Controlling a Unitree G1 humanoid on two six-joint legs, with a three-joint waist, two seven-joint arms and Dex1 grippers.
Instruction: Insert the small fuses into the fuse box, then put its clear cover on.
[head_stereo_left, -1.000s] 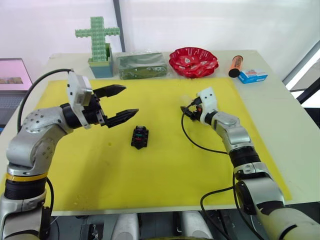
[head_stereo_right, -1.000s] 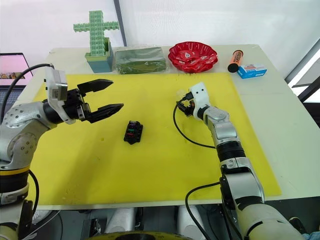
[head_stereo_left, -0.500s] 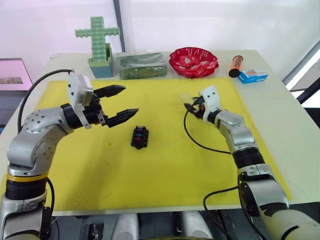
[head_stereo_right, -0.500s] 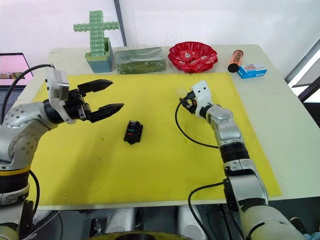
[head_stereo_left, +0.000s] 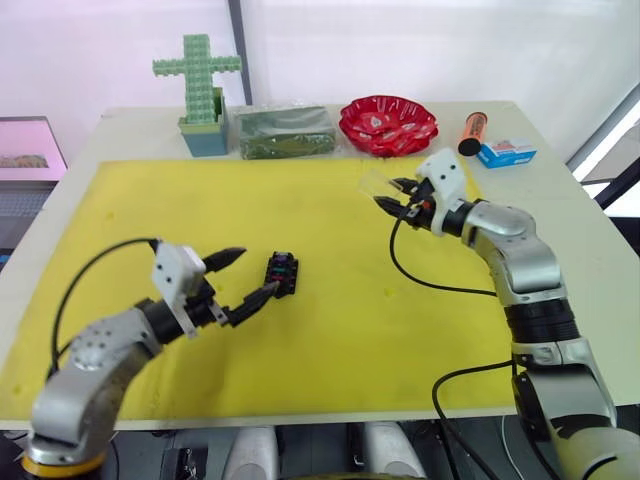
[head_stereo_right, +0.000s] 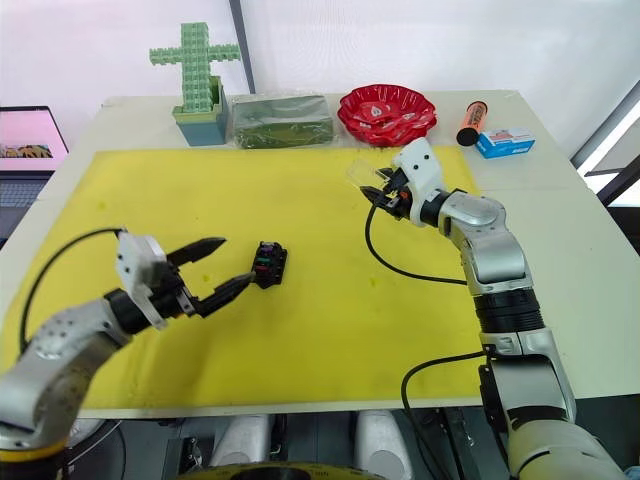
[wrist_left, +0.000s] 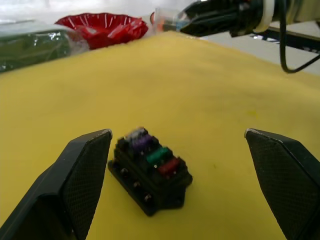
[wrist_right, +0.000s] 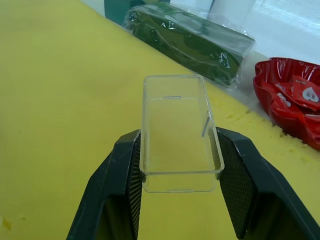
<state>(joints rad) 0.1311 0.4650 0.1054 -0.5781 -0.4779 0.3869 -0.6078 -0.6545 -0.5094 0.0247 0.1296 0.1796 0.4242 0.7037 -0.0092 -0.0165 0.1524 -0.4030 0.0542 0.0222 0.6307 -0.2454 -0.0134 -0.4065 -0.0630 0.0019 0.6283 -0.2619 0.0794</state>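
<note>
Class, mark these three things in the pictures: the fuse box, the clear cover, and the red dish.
fuse box (wrist_left: 150, 172): left wrist view, on its slotted top.
clear cover (wrist_right: 179, 132): right wrist view, on its transparent flat face.
red dish (head_stereo_left: 388, 124): left eye view, on its wavy rim.

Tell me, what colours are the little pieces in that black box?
Pale grey, purple, green and red fuses, clearest in the left wrist view.

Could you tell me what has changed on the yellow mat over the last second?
The left gripper came down, open, to flank the small black fuse box. The right gripper, shut on the clear plastic cover, lifted it farther from the robot. The fuse box with its four coloured fuses stayed put.
</note>
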